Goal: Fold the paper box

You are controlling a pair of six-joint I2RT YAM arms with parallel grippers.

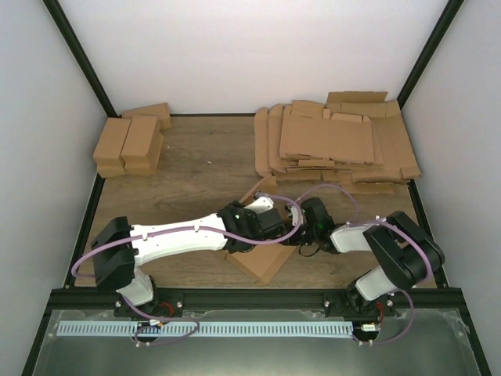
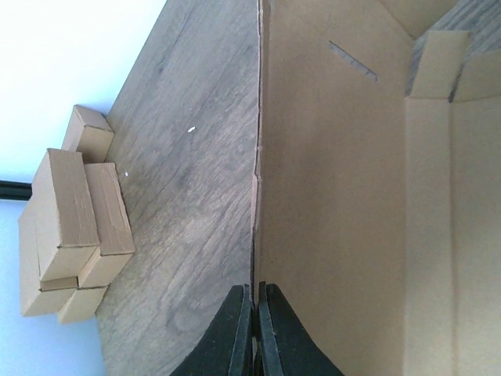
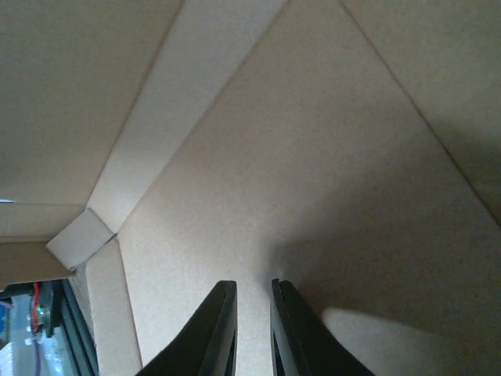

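Paper box (image 1: 262,265) plain brown — table (image 1: 196,166) grey-brown woodgrain — left hand (image 2: 256,333) black, finished boxes (image 1: 129,145) brown.

Passage over table (image 1: 207,164) between finished boxes (image 1: 129,145) and blank heap (image 1: 337,145); paper box (image 1: 264,265) blocks centre front.

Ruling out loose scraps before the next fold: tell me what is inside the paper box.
Only bare cardboard shows inside the paper box: creases, a slot, a small tab. The right gripper points at one panel. From above, the left arm covers most of it.
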